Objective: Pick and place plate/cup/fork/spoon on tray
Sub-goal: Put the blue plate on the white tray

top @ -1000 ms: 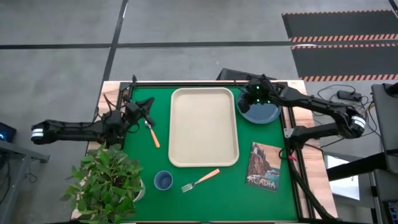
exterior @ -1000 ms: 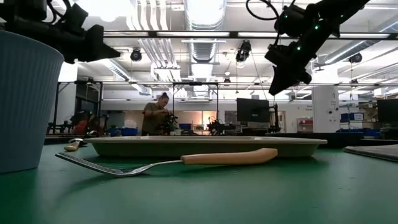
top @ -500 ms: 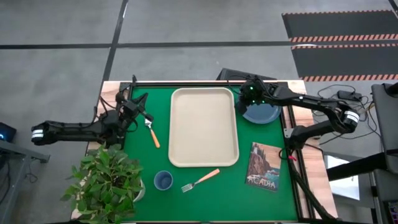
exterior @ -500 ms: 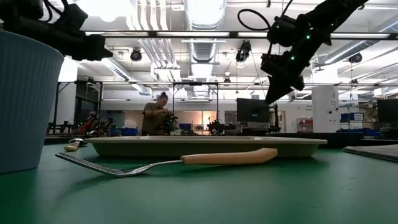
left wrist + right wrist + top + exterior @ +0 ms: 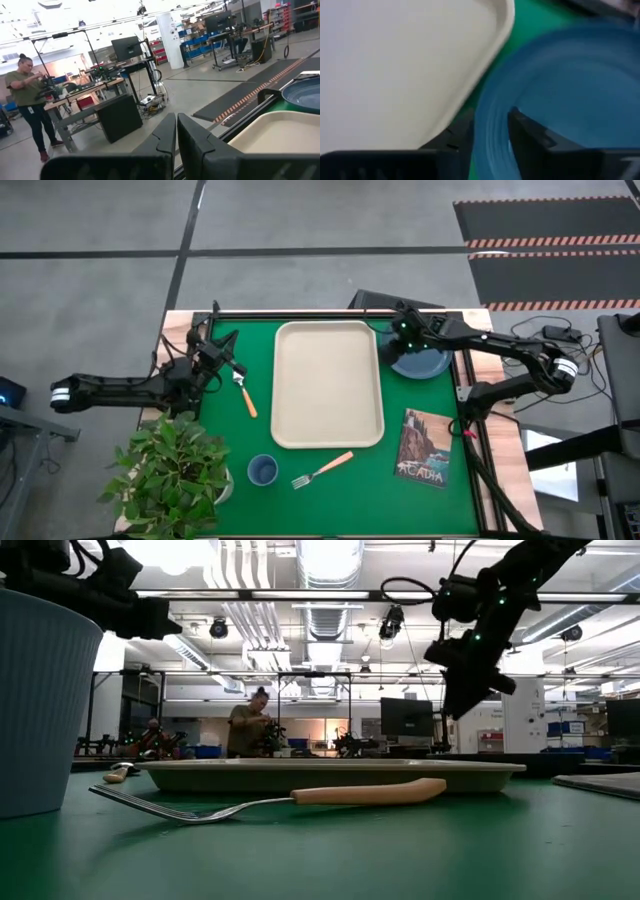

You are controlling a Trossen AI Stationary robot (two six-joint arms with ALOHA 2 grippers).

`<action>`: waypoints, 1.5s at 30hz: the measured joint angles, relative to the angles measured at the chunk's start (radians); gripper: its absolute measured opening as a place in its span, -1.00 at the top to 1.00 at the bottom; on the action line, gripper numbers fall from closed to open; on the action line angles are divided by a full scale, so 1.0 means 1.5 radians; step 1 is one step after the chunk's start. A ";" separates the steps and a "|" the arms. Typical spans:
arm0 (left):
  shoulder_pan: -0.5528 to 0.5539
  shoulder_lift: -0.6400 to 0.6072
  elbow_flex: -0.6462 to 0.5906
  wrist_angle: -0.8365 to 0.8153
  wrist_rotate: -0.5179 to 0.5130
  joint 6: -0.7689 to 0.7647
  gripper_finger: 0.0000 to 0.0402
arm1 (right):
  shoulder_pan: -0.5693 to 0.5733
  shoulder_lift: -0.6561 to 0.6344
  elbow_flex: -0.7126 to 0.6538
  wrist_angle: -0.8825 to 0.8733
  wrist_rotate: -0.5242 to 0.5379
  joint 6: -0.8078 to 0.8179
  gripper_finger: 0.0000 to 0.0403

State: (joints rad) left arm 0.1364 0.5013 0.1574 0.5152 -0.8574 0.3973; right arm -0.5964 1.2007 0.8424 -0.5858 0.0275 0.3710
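The dusty-blue plate lies on the green mat at the far right, beside the cream tray. My right gripper is above the plate's left rim, part open. My left gripper is shut and empty, raised above the far left of the mat, just beyond the spoon. The spoon lies flat left of the tray. The blue cup stands upright near the front edge. The fork lies flat beside the cup, in front of the tray. My right gripper is still above the plate's raised rim on the side next to the tray. The fingers point down from above. The plate still lies flat on the mat.
A potted plant in a white pot stands at the front left corner, close to the cup. A picture card lies at the front right. A person stands in the room far behind the table.
My right gripper has come down and a little toward the tray, still above the plate's left rim. My left gripper has drawn back from the spoon toward the table's far edge. The plate and the spoon have stayed where they were.
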 joint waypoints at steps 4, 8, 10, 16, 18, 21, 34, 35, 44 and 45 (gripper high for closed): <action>0.000 0.003 0.000 0.000 0.000 0.000 1.00 | 0.009 0.000 -0.011 -0.020 -0.035 -0.017 0.24; 0.000 0.008 0.000 0.000 0.000 0.001 1.00 | 0.018 0.002 -0.029 0.009 -0.036 -0.021 0.14; 0.000 0.009 0.000 0.000 0.000 0.001 1.00 | 0.018 0.008 -0.038 0.032 -0.036 -0.021 0.12; 0.000 0.004 0.000 0.000 0.000 0.001 1.00 | 0.031 0.048 -0.052 0.076 -0.036 -0.023 0.13; 0.000 0.004 0.000 0.000 0.000 0.001 1.00 | 0.036 0.063 -0.052 0.077 -0.036 -0.023 0.13; 0.000 0.009 0.000 0.000 0.000 0.001 1.00 | 0.037 0.086 -0.052 0.078 -0.031 -0.023 0.13; 0.000 0.010 0.000 0.000 0.000 0.001 1.00 | 0.037 0.159 -0.052 0.087 0.012 -0.037 0.22; 0.000 0.010 0.000 0.000 0.000 0.001 1.00 | 0.037 0.161 -0.052 0.087 0.013 -0.038 0.28; 0.000 0.010 0.000 0.000 0.000 0.001 1.00 | 0.037 0.147 -0.052 0.078 0.020 -0.041 0.90; 0.000 0.010 -0.001 0.000 0.000 0.001 1.00 | 0.037 0.143 -0.051 0.075 0.020 -0.042 0.91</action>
State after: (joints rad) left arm 0.1360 0.5167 0.1566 0.5152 -0.8567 0.3982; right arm -0.5407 1.4159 0.7654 -0.4727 0.0572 0.3077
